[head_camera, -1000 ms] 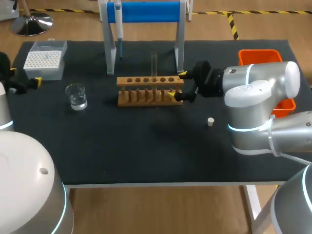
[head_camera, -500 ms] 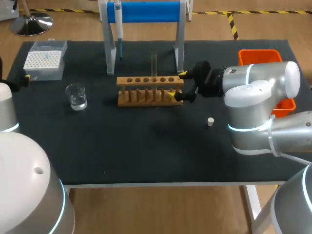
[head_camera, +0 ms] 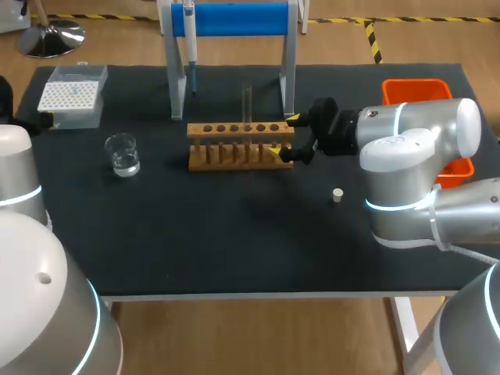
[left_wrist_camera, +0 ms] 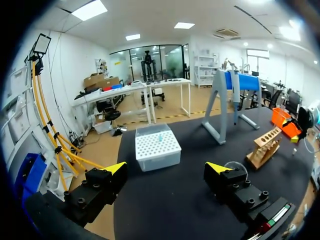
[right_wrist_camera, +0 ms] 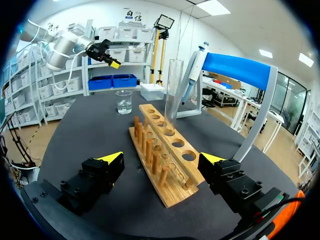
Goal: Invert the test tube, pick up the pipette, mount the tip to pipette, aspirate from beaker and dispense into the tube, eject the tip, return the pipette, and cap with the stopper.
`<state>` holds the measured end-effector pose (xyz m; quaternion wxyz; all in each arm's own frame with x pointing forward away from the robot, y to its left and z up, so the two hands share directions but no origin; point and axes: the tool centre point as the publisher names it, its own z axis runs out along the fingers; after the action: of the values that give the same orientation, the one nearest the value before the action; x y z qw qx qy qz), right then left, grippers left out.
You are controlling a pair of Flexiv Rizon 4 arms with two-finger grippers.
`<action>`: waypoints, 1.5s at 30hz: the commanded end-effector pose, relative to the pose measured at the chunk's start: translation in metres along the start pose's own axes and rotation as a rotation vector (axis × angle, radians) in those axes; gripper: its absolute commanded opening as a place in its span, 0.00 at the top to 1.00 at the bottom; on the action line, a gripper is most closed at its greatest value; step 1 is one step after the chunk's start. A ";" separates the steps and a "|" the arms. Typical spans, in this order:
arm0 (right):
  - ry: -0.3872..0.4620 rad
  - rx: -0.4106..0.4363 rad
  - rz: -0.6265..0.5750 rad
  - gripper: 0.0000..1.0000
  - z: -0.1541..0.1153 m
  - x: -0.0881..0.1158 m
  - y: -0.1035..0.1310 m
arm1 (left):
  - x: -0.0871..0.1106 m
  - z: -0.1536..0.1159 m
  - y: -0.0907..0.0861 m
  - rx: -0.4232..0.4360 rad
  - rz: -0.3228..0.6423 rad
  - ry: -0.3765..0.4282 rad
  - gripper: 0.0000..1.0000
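Note:
A clear test tube point(head_camera: 247, 105) stands upright in the wooden rack point(head_camera: 240, 145). My right gripper point(head_camera: 284, 137) is open at the rack's right end; in the right wrist view the rack point(right_wrist_camera: 162, 150) lies between the right gripper's point(right_wrist_camera: 161, 159) fingers without touching, with the tube point(right_wrist_camera: 173, 92) ahead. The pipette point(head_camera: 190, 43) hangs on the blue stand. The beaker point(head_camera: 123, 154) sits left of the rack and the tip box point(head_camera: 73, 95) at the far left. A small white stopper point(head_camera: 337, 194) lies right of centre. My left gripper point(left_wrist_camera: 167, 167) is open and empty, short of the tip box point(left_wrist_camera: 157, 147).
The blue-topped stand point(head_camera: 289, 70) straddles the table's back behind the rack. An orange bin point(head_camera: 422, 90) sits at the back right, partly hidden by my right arm. Bare black mat fills the table's front half.
My left arm has reached forward at the table's left edge, its gripper moving toward the tip box's near left corner. The right arm and all objects have stayed put.

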<state>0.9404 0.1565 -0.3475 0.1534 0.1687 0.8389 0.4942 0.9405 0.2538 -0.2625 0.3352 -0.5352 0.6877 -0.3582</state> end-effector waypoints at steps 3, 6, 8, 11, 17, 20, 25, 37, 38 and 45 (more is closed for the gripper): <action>0.000 -0.003 0.000 0.00 -0.001 0.000 -0.001 | -0.007 0.037 -0.003 -0.001 -0.007 -0.006 0.00; 0.000 -0.003 0.000 0.00 -0.001 0.000 -0.001 | -0.010 0.048 -0.003 -0.002 -0.016 -0.007 0.00; 0.000 -0.003 0.000 0.00 -0.001 0.000 -0.001 | -0.012 0.055 -0.004 -0.002 -0.020 -0.006 0.00; 0.000 -0.003 0.000 0.00 -0.001 0.000 -0.001 | -0.016 0.066 -0.005 -0.004 -0.024 -0.004 0.00; 0.000 -0.003 0.000 0.00 -0.001 0.000 -0.001 | -0.026 0.087 -0.009 -0.008 -0.034 0.001 0.00; 0.000 -0.003 0.000 0.00 -0.001 0.000 -0.001 | -0.030 0.097 -0.013 -0.009 -0.035 0.005 0.00; 0.000 -0.003 0.000 0.00 -0.001 0.000 -0.001 | -0.041 0.115 -0.021 -0.022 -0.025 0.002 0.00; 0.000 -0.003 0.000 0.00 -0.001 0.000 -0.001 | -0.047 0.125 -0.026 -0.048 -0.018 -0.010 0.00; 0.000 -0.003 0.000 0.00 -0.001 0.000 -0.001 | -0.047 0.125 -0.026 -0.048 -0.018 -0.010 0.00; 0.000 -0.003 0.000 0.00 -0.001 0.000 -0.001 | -0.047 0.125 -0.026 -0.048 -0.018 -0.010 0.00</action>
<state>0.9404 0.1566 -0.3475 0.1534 0.1687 0.8389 0.4942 1.0681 0.2778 -0.3024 0.3248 -0.5507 0.6880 -0.3433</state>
